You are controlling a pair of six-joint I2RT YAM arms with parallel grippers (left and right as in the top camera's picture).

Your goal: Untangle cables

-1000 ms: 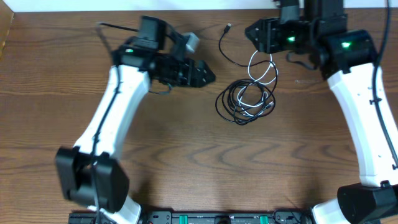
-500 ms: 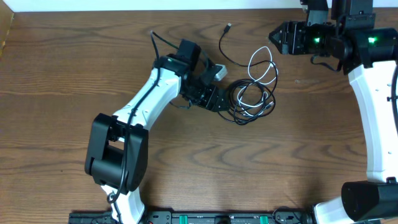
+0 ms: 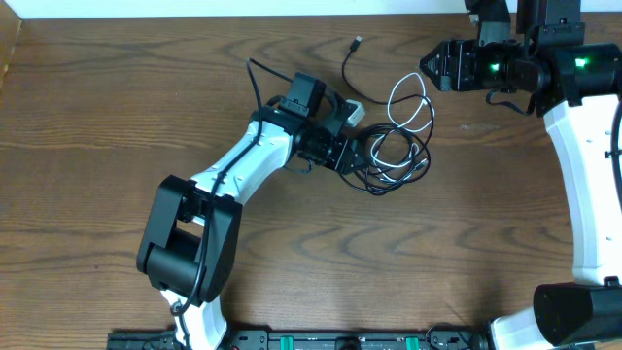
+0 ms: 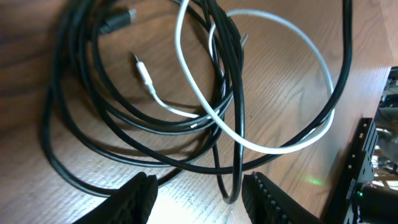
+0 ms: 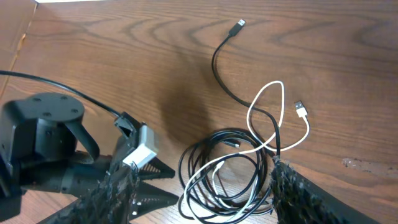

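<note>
A tangle of black cables (image 3: 389, 160) with one white cable (image 3: 413, 109) looped through it lies on the wooden table (image 3: 87, 136) right of centre. One black cable end (image 3: 357, 43) trails up to the back. My left gripper (image 3: 352, 157) is open at the left edge of the tangle; its wrist view shows the black coils (image 4: 124, 118) and the white cable (image 4: 280, 143) just ahead of the open fingers (image 4: 199, 196). My right gripper (image 3: 428, 64) is open and empty, up at the back right, apart from the cables. Its view shows the tangle (image 5: 236, 168) between its fingers (image 5: 199, 199).
The table's far edge and a pale wall (image 3: 233, 8) run along the top. A black bar with green connectors (image 3: 340, 340) lies at the front edge. The left arm (image 3: 233, 175) stretches across the table's middle.
My left gripper has swung right and down from the back centre to the left edge of the tangle. My right gripper has drawn back to the right, off the white loop.
</note>
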